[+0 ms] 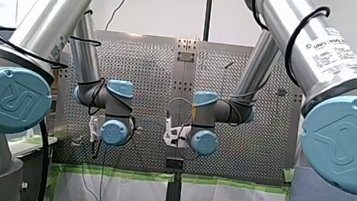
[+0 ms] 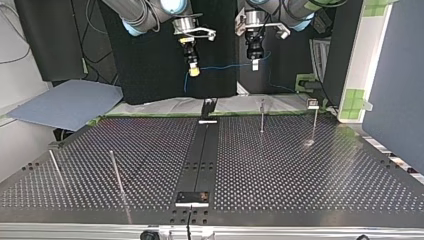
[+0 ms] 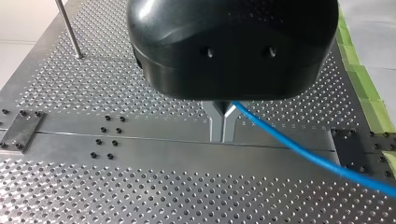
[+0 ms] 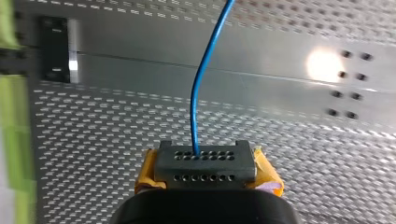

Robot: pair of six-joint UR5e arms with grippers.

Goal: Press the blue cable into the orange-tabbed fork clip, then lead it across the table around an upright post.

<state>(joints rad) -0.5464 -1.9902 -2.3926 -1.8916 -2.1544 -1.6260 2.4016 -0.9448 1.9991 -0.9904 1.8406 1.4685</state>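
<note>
leftmost in the top view, two thin posts (image 2: pixel 117 172) are seen upright on the perforated desk (image 2: pixel 310 185). further along, the right fingers (image 2: pixel 194 71), yellow-padded, are held in the air beyond the desk's far edge. in the right wrist view these fingers (image 4: pixel 205 165) are closed on the blue cable (image 4: pixel 201 84), which runs out from between them over the desk. from that grip a loose length is seen hanging down, and the cable (image 2: pixel 225 66) is strung with a slight sag across to the left fingers (image 2: pixel 255 64), near by and at about the same height. in the left wrist view those metal fingers (image 3: pixel 217 125) are pressed together with the cable (image 3: pixel 299 149) pinched at their base, and it is led off to one side above the desk's plain middle strip (image 3: pixel 140 147). rightmost in the top view, two more posts (image 2: pixel 262 116) are fixed near the far edge, apart from the cable, which is carried in the air between the two grips.
</note>
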